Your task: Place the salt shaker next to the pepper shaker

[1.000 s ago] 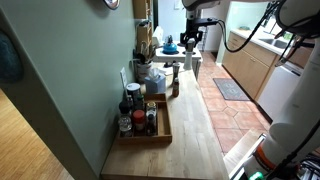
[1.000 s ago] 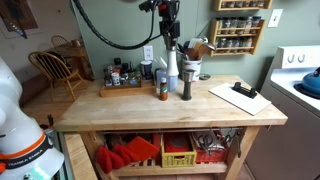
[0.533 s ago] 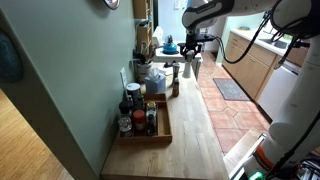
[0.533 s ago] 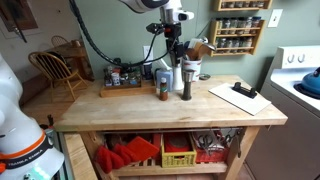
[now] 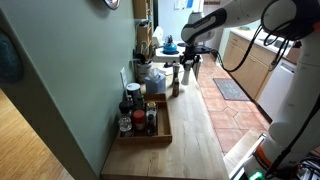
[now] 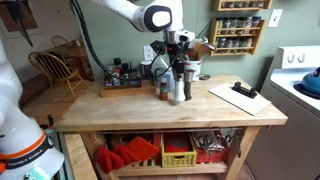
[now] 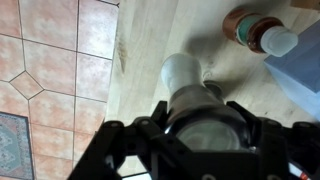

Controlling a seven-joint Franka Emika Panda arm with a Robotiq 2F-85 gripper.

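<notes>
Gripper (image 6: 178, 78) has been brought down and is closed on salt shaker (image 6: 178, 93), now nearer pepper shaker (image 6: 163, 90).

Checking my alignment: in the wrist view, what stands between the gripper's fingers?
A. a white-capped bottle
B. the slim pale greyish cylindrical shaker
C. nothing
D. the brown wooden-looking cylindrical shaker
B: the wrist view shows the slim pale greyish cylindrical shaker between the fingers of the gripper, while the white-capped bottle stands apart at the upper right.
</notes>
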